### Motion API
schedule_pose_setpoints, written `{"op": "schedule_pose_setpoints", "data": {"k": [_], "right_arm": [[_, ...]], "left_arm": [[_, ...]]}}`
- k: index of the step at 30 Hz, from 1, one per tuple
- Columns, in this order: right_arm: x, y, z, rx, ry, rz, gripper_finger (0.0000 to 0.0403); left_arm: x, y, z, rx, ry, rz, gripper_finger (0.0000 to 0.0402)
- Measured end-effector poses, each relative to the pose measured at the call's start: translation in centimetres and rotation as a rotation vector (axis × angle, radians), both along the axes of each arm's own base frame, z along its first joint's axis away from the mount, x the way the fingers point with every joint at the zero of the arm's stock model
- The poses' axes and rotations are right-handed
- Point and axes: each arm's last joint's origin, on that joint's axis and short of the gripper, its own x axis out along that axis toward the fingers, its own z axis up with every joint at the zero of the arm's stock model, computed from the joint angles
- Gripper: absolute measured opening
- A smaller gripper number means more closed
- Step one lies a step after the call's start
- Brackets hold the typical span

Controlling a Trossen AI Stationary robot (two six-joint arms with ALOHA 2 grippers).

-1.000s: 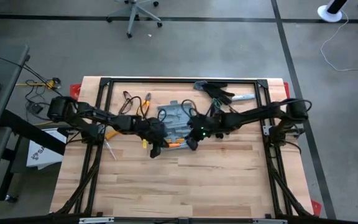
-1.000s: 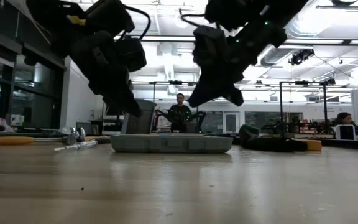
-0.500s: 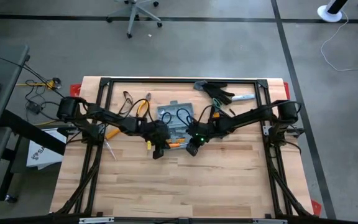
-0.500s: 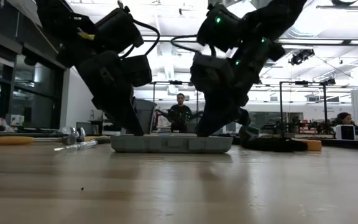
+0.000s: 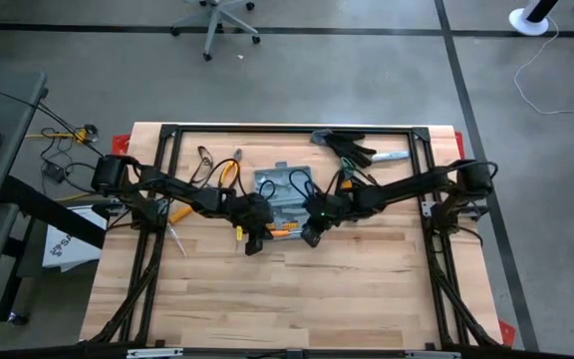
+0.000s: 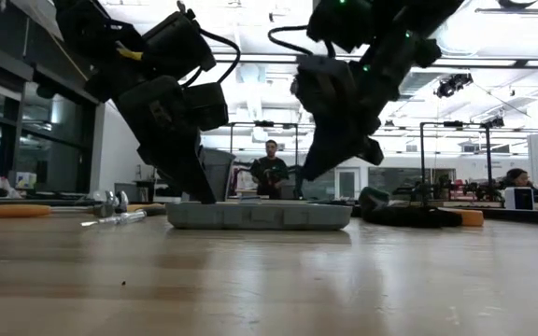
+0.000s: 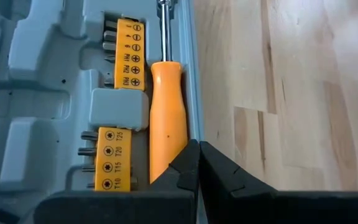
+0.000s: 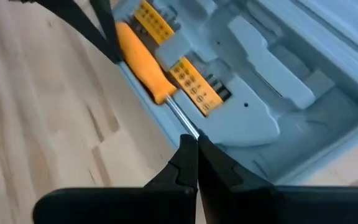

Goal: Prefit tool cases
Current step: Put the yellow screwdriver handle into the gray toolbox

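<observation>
Lying on the far left of the light wooden table [image 5: 267,299] are some pliers with orange handles [image 5: 229,167] and a thin silver screwdriver [image 6: 115,218], near the back edge. Next to them, the left gripper [image 5: 252,242] is reaching in from the left side, and its two dark fingers [image 7: 188,168] are pressed tight together with nothing between them. Its tip is resting at the near edge of the flat grey-blue plastic tool case [image 5: 282,189].

That case is sitting open in the middle of the table, toward the back. Inside it, an orange-handled screwdriver [image 7: 168,118] is lying in its slot along the near wall, and two yellow strips of small bits [image 7: 127,53] are sitting beside it.

Moving right, the right gripper [image 5: 310,237] is coming in from the right side. Its fingers [image 8: 191,165] are also squeezed shut and are gripping nothing. In the low view it is hanging just above the case, over the metal shaft of the screwdriver.

Farther right, a black-and-grey work glove [image 5: 347,148] is lying near the back edge of the table. A person [image 6: 271,173] is standing far behind the table in the room.
</observation>
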Motion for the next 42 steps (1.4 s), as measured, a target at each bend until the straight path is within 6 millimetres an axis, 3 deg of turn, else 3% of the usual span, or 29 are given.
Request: {"op": "schedule_pose_setpoints", "data": {"k": [3,8,11,15,25,35,42], "right_arm": [[0.2,0.0,-0.9,-0.005,0.029,0.001,0.0],[0.8,0.0,-4.4,0.03,0.126,0.016,0.0],[0.9,0.1,-5.2,0.035,0.153,0.018,0.0],[0.8,0.0,-4.6,0.029,0.139,0.012,0.0],[0.1,-0.3,-1.0,-0.053,0.036,-0.046,0.0],[0.3,0.6,-0.8,-0.038,0.007,-0.038,0.0],[0.6,0.9,-1.9,-0.01,0.021,-0.041,0.0]], "left_arm": [[0.0,0.0,0.0,0.003,0.0,0.002,0.0],[-0.1,0.0,-0.1,0.002,0.006,0.002,0.0],[-0.1,0.0,-0.1,-0.002,0.011,-0.002,0.0],[-0.2,0.0,-0.2,-0.003,0.022,-0.003,0.0],[-0.5,0.5,0.6,0.028,0.003,0.005,0.0],[-0.7,1.1,2.4,0.039,-0.073,0.012,0.0],[-0.4,1.1,0.3,0.039,0.009,0.003,0.0]]}}
